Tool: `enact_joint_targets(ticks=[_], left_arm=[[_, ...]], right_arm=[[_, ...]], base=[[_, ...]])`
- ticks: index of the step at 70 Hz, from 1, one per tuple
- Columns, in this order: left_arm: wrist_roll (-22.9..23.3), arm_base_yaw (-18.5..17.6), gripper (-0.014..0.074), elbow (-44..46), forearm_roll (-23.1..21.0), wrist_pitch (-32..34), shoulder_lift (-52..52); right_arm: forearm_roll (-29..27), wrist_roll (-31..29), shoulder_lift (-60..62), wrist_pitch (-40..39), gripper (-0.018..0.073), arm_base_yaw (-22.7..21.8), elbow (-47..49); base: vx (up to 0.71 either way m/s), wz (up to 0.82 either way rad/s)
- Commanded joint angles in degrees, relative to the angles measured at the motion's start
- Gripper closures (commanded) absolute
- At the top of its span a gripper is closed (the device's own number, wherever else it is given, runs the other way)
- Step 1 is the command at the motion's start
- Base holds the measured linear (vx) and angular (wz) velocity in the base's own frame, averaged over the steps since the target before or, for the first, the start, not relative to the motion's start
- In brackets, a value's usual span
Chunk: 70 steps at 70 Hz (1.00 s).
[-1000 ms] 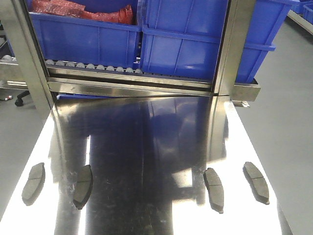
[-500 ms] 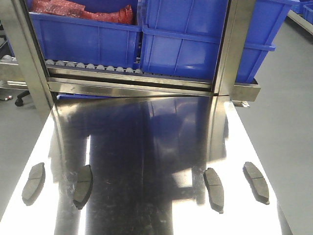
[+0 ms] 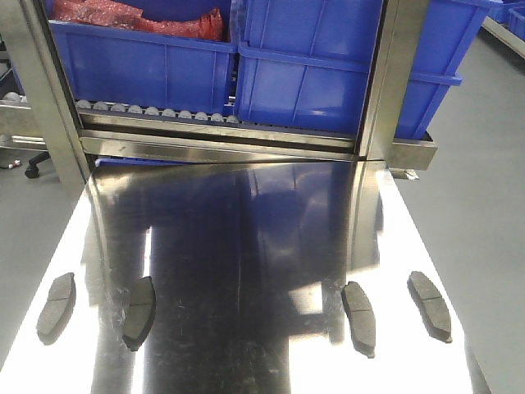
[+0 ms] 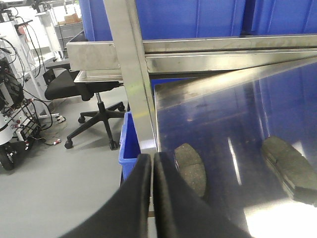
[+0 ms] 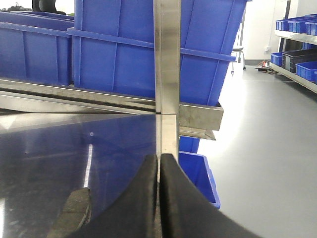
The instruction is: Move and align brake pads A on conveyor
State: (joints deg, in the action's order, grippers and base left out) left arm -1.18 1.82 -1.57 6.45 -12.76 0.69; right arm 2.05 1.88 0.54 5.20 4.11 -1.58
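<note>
Grey floor (image 3: 484,189) runs smooth down both sides of the work area. In the left wrist view we note a black office chair (image 4: 81,89) and cabled equipment (image 4: 15,99) off to the left. In the right wrist view, shelving with more blue crates (image 5: 297,29) stands at the far right. Ahead stands a steel roller rack (image 3: 398,82) carrying large blue bins (image 3: 328,74). The left bin (image 3: 139,66) holds something red (image 3: 139,16), and a row of rollers (image 3: 148,111) shows beneath it. Butted against the rack is the steel table (image 3: 246,271), mirror-bright, throwing back blue from the bins and white glare along its left side. A smaller blue bin (image 5: 198,173) sits on the floor below its right edge and another (image 4: 128,144) below its left. The four brake pads (image 3: 139,312) all lie flat on this table near its close end, in two pairs well apart. The outer left pad (image 3: 56,308) is close to the left edge with the inner left pad beside it. The inner right pad (image 3: 358,316) and outer right pad (image 3: 430,305) lie toward the right edge. Each runs roughly lengthwise down the table, slightly angled. The left gripper (image 4: 152,163) hangs over the table's left edge, near the outer left pad, its black fingers pressed together with nothing between them. The right gripper (image 5: 159,161) hangs by the right edge, fingers likewise together and empty, with one pad showing low to its left.
</note>
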Motion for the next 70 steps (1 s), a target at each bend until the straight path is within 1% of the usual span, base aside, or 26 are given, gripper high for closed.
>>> enact_joint_targets(ticks=[1,7,11,20,26,31,34,39,45,54,60,64,70], left_arm=[[2.4,-0.4,0.0603,-1.5,-0.6,6.2,0.7],[6.1,-0.4,0.0603,-0.1,-0.6,7.0,0.7],[7.6,-0.4,0.0603,2.0,-0.6,6.4,0.4],[7.8,-0.4,0.0603,9.2,-0.5,1.7,-3.7],[7.0,-0.4,0.0603,15.1,-0.4,-4.2,-9.8],[4.1,-0.4,0.0603,20.0,-0.4,-8.7,-16.4],[2.8,-0.4,0.0603,21.9,-0.4,-10.0,-19.6],[2.3,-0.4,0.0603,24.6,-0.4,-11.0,-25.1],[2.3,-0.4,0.0603,25.8,-0.4,-10.8,-29.2],[2.4,-0.4,0.0596,25.7,-0.4,-10.3,-30.8],[2.4,-0.4,0.0545,25.7,-0.4,-9.5,-30.5],[2.4,-0.4,0.0475,25.7,-0.4,-9.4,-30.5],[2.4,-0.4,0.0323,25.7,-0.4,-9.4,-30.5]], right_arm=[[0.4,-0.3,0.6,-4.2,0.0563,-0.3,-0.4],[0.4,-0.3,0.6,-4.2,0.0563,-0.3,-0.4],[0.4,-0.3,0.6,-4.2,0.0563,-0.3,-0.4],[0.4,-0.3,0.6,-4.2,0.0563,-0.3,-0.4],[0.4,-0.3,0.6,-4.2,0.0563,-0.3,-0.4],[0.4,-0.3,0.6,-4.2,0.0563,-0.3,-0.4],[0.4,-0.3,0.6,-4.2,0.0563,-0.3,-0.4],[0.4,-0.3,0.6,-4.2,0.0563,-0.3,-0.4],[0.4,-0.3,0.6,-4.2,0.0563,-0.3,-0.4],[0.4,-0.3,0.6,-4.2,0.0563,-0.3,-0.4],[0.4,-0.3,0.6,-4.2,0.0563,-0.3,-0.4],[0.4,-0.3,0.6,-4.2,0.0563,-0.3,-0.4],[0.4,-0.3,0.6,-4.2,0.0563,-0.3,-0.4]], base=[[0.0,0.0],[0.0,0.0],[0.0,0.0],[0.0,0.0],[0.0,0.0],[0.0,0.0],[0.0,0.0],[0.0,0.0],[0.0,0.0],[0.0,0.0],[0.0,0.0],[0.0,0.0],[0.0,0.0]])
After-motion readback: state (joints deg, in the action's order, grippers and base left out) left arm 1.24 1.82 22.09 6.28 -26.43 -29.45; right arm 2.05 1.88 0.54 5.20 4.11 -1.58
